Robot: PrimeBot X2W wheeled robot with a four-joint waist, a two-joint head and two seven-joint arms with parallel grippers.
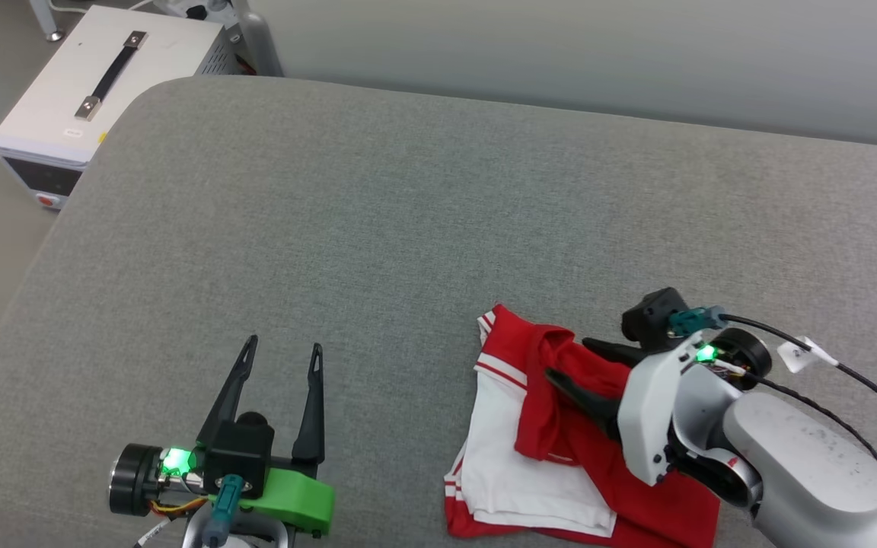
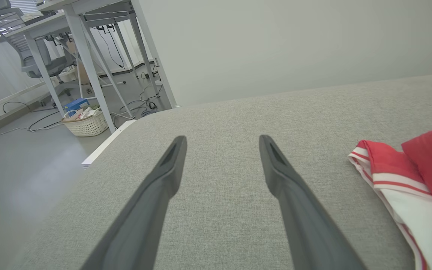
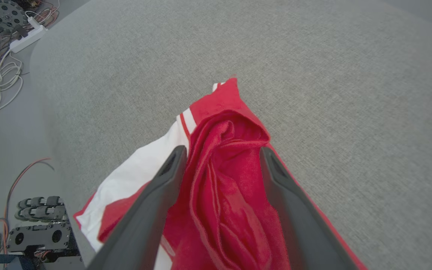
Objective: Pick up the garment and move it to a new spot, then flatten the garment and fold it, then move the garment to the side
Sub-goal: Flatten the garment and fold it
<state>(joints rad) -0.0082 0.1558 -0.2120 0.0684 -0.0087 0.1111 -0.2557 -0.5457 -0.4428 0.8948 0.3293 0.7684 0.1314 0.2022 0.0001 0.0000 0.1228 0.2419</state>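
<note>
Garment: I see the red T-shirt with white sleeves and red-white striped trim (image 1: 545,411) bunched and half folded at the right of the grey woven fabric surface (image 1: 408,190), close to its near edge.
Right gripper: the right gripper (image 1: 568,359) lies low over the shirt, with its two long dark fingers spread wide. From the wrist I see a ridge of red cloth (image 3: 234,176) lying loose between them; nothing is pinched.
Left gripper: the left gripper (image 1: 284,344) is well to the left of the shirt. Its fingers are fully apart with only bare grey fabric between them, and it holds nothing (image 2: 222,138).
Gap between grippers: there's a clear strip of grey fabric here; the shirt's striped hem (image 2: 373,168) is its nearest part to the left fingers, and it doesn't touch them.
Left edge: a rounded corner drops to the floor, where a white metal box with a black strap handle (image 1: 103,84) stands just beside it.
Far edge: it runs straight along the plain pale wall (image 1: 560,46).
Near edge: from the right wrist, the white sleeve (image 3: 133,180) reaches almost to the rim, with the floor below.
Open room: I see broad bare fabric beyond the shirt and across to the left corner.
Off the surface: white desk legs (image 2: 88,67) and a pale woven basket (image 2: 86,125) stand out on the floor, well apart.
</note>
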